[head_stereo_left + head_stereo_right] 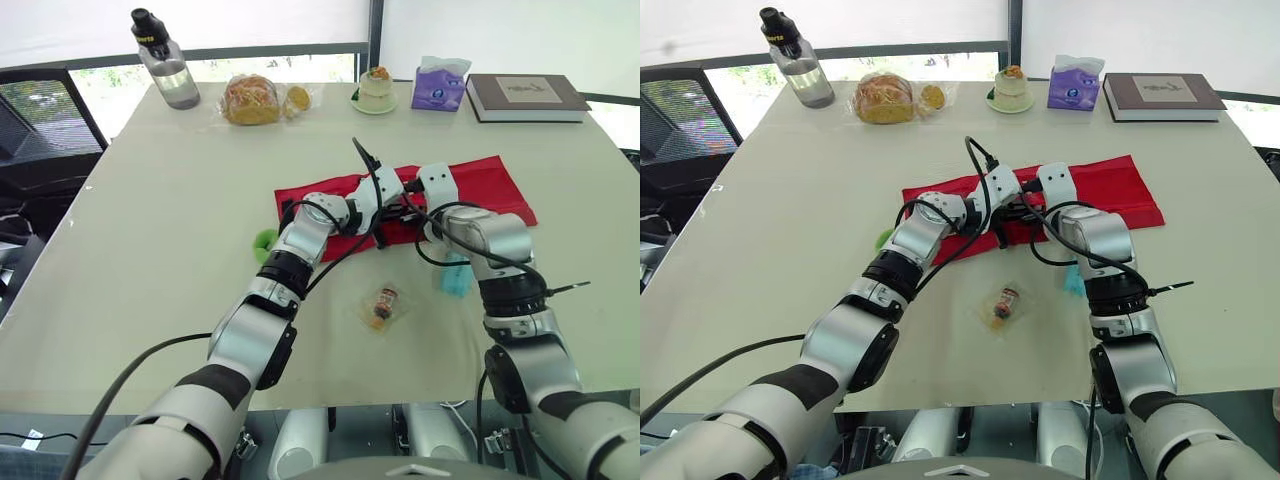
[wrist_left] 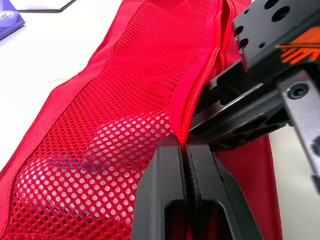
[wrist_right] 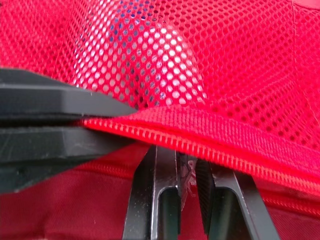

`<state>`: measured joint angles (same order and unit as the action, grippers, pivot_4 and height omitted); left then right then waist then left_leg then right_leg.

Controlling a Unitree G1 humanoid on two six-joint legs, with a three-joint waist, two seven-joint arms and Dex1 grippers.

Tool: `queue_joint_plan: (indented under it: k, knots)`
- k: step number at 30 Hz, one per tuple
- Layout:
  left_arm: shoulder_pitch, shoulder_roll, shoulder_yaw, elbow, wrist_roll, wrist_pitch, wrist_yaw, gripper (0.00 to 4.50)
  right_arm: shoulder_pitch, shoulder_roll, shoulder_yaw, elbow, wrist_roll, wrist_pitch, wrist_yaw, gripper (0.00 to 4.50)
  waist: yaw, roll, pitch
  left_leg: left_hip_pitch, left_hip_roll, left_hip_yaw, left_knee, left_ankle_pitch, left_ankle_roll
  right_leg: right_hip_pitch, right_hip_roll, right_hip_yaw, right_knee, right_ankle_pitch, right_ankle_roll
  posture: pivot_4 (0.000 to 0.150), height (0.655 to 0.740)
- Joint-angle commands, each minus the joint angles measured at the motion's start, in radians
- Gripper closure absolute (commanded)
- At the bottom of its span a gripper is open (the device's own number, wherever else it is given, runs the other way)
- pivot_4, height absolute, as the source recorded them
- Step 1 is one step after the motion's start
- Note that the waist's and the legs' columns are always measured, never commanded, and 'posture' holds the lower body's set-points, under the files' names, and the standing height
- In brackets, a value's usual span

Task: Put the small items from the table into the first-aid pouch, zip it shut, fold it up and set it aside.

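Jaws of left gripper pinch the first-aid pouch (image 1: 482, 184) zip edge; a slip could reclose it before the 6-o'clock bagged vial (image 1: 383, 303) enters.

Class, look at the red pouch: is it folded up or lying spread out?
Spread out: the pouch lies flat and unfolded on the table.

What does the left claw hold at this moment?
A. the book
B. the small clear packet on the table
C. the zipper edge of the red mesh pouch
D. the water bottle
C: the left claw is shut on the zipper edge of the red first-aid pouch, while the clear packet lies apart from it on the table.
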<state>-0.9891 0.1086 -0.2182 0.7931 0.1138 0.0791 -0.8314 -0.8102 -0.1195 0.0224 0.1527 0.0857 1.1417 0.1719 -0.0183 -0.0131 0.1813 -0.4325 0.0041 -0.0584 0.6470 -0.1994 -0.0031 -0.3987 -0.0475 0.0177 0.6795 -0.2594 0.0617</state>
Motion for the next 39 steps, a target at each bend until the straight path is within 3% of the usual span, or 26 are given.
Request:
queue_joint_plan:
  k: [1, 8, 19, 22, 24, 29, 30, 39]
  knots:
    - [-0.004, -0.019, -0.018, -0.047, -0.010, -0.024, -0.013, 4.50, -0.005, 0.003, 0.017, -0.051, 0.007, -0.020, 0.007, 3.54, 0.000, 0.000, 0.000, 0.000, 0.000, 0.000, 0.000, 0.000, 0.000, 0.000, 0.000, 0.000, 0.000, 0.000, 0.000, 0.150, 0.7400]
    - [-0.017, -0.014, -0.009, -0.020, -0.012, -0.034, -0.007, 4.50, 0.084, -0.071, 0.049, -0.210, 0.022, 0.039, 0.058, 0.06, 0.000, 0.000, 0.000, 0.000, 0.000, 0.000, -0.002, 0.000, 0.000, -0.001, 0.000, 0.001, 0.000, 0.000, 0.000, 0.150, 0.7400]
    - [-0.067, -0.003, 0.034, 0.083, -0.058, -0.045, -0.066, 4.50, 0.207, -0.262, 0.068, -0.375, 0.073, -0.033, 0.202, 0.06, -0.003, 0.000, 0.000, 0.000, 0.000, 0.001, -0.002, 0.000, 0.000, -0.001, 0.000, 0.001, 0.000, 0.000, 0.000, 0.150, 0.7400]
    - [-0.081, 0.003, 0.041, 0.110, -0.063, -0.051, -0.074, 4.50, 0.228, -0.269, 0.053, -0.379, 0.075, -0.053, 0.200, 0.86, -0.006, 0.000, 0.000, 0.000, 0.000, 0.000, -0.002, 0.000, 0.000, -0.001, 0.000, 0.000, 0.000, 0.000, 0.000, 0.150, 0.7400]
    - [-0.087, 0.003, 0.048, 0.121, -0.070, -0.046, -0.079, 4.50, 0.237, -0.270, 0.056, -0.380, 0.076, -0.065, 0.199, 1.64, -0.008, 0.000, 0.000, 0.000, 0.000, 0.000, -0.002, 0.000, 0.000, -0.001, 0.000, 0.000, -0.001, 0.000, 0.000, 0.150, 0.7400]
    - [-0.086, 0.000, 0.058, 0.120, -0.091, -0.026, -0.102, 4.50, 0.245, -0.255, 0.072, -0.352, 0.071, -0.099, 0.187, 4.09, -0.016, 0.000, 0.000, 0.000, 0.000, 0.001, -0.002, 0.000, 0.000, -0.001, 0.000, 0.001, 0.000, 0.000, 0.000, 0.150, 0.7400]
    - [-0.083, 0.000, 0.056, 0.118, -0.089, -0.026, -0.105, 4.50, 0.243, -0.250, 0.074, -0.342, 0.069, -0.107, 0.184, 4.37, -0.017, 0.000, 0.000, 0.000, 0.000, 0.000, -0.002, 0.000, 0.000, -0.001, 0.000, 0.001, 0.000, 0.000, 0.000, 0.150, 0.7400]
    - [-0.073, 0.005, 0.050, 0.104, -0.082, -0.025, -0.121, 4.50, 0.169, -0.187, 0.100, -0.149, 0.030, -0.272, 0.170, 4.37, -0.020, 0.000, 0.000, 0.000, 0.000, 0.001, -0.002, 0.000, 0.000, -0.001, 0.000, 0.001, 0.000, 0.000, 0.000, 0.150, 0.7400]
